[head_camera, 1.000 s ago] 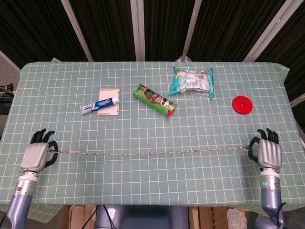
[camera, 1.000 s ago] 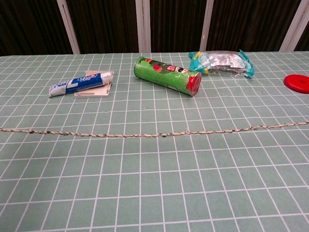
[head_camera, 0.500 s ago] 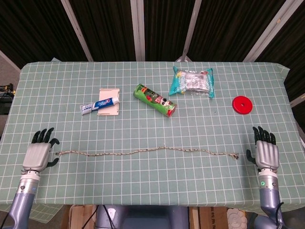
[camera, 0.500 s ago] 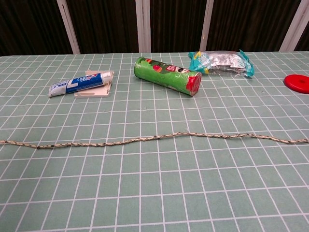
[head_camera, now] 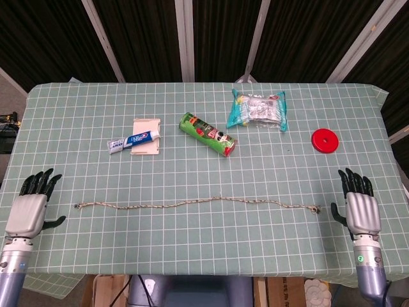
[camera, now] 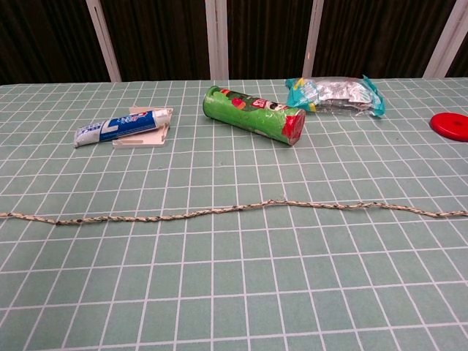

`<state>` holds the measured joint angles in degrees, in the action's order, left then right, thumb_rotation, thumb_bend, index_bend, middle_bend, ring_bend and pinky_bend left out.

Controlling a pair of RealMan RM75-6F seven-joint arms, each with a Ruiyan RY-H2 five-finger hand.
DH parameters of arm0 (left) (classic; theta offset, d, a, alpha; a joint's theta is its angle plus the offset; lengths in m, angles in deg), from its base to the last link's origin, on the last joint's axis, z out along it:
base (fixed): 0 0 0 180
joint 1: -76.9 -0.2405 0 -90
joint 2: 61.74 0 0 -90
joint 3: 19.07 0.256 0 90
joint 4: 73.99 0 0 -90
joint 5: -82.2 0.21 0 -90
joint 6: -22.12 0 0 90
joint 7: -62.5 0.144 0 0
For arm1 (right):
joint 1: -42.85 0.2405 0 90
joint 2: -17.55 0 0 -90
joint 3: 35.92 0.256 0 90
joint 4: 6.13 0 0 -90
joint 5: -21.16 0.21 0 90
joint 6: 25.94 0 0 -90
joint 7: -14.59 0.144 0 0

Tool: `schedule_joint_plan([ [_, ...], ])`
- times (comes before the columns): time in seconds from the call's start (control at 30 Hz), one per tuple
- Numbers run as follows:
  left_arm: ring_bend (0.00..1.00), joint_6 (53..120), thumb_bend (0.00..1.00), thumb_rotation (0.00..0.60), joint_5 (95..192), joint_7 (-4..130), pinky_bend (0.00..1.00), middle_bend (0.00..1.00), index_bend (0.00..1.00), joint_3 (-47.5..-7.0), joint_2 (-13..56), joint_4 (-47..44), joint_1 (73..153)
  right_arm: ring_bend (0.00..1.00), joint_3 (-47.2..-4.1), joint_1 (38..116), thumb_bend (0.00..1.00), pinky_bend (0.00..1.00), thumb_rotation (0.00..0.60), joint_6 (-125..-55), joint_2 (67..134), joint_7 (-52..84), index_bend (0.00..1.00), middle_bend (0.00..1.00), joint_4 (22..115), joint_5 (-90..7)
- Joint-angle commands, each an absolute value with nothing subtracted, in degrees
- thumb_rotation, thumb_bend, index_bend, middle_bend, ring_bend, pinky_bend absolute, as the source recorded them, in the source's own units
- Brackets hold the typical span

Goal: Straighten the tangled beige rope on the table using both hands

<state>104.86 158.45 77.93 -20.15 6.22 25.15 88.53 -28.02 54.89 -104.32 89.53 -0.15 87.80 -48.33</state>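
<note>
The beige rope (head_camera: 198, 203) lies almost straight across the near part of the green checked table (head_camera: 204, 256), with a slight rise near its middle; the chest view shows the rope (camera: 241, 208) running nearly edge to edge. My left hand (head_camera: 29, 208) hovers at the table's left edge, fingers spread, well clear of the rope's left end. My right hand (head_camera: 361, 208) is open with fingers apart, a short gap right of the rope's right end. Neither hand holds anything. The chest view shows no hand.
Beyond the rope sit a toothpaste tube (head_camera: 133, 140) on a beige card, a green can (head_camera: 207, 133) lying on its side, a teal snack bag (head_camera: 258, 109) and a red disc (head_camera: 325, 140) at the right.
Both hands have let go of the rope, which slackened from taut to slightly wavy. The left hand drew back leftward off the rope end; the right hand shifted slightly right and up.
</note>
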Motion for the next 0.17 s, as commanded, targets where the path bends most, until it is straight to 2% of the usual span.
schedule_joint_plan([
  [0.03, 0.00, 109.9, 0.07, 0.600, 165.1, 71.1, 0.00, 0.00, 0.12, -17.2, 2.4, 25.1, 84.4, 0.00, -32.7, 51.0, 0.44, 0.00, 0.600, -111.5, 85.2, 4.5, 0.00, 0.00, 87.6, -59.8],
  [0.17, 0.00, 113.1, 0.07, 0.600, 169.1, 67.4, 0.00, 0.00, 0.11, -15.3, 0.4, 24.1, 82.0, 0.00, -34.9, 48.8, 0.44, 0.00, 0.600, -114.9, 82.7, 10.2, 0.00, 0.00, 86.4, -65.3],
])
